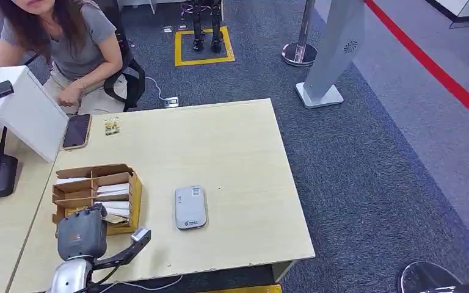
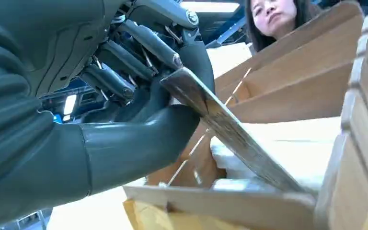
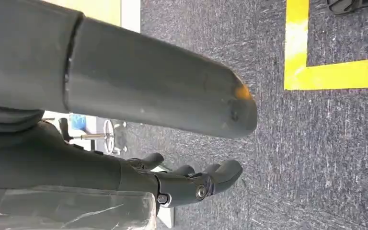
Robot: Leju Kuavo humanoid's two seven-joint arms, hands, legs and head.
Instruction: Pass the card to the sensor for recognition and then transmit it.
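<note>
Left hand point(image 1: 82, 235) is down in the wooden box point(image 1: 135, 183), thumb and finger pinching a card point(image 2: 230, 132) among the stacked cards. Grey sensor point(image 1: 190, 207) lies just beside on the table point(image 1: 232, 146). Right hand point(image 3: 191, 184) hangs over carpet, fingers loosely apart, holding nothing. A seated person point(image 1: 67, 43) and a phone point(image 1: 76, 130) sit beyond the box.

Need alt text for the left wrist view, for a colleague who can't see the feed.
The left hand pinches a card between thumb and fingers, its far end still down in the wooden card box. A seated person looks on from behind the box.
</note>
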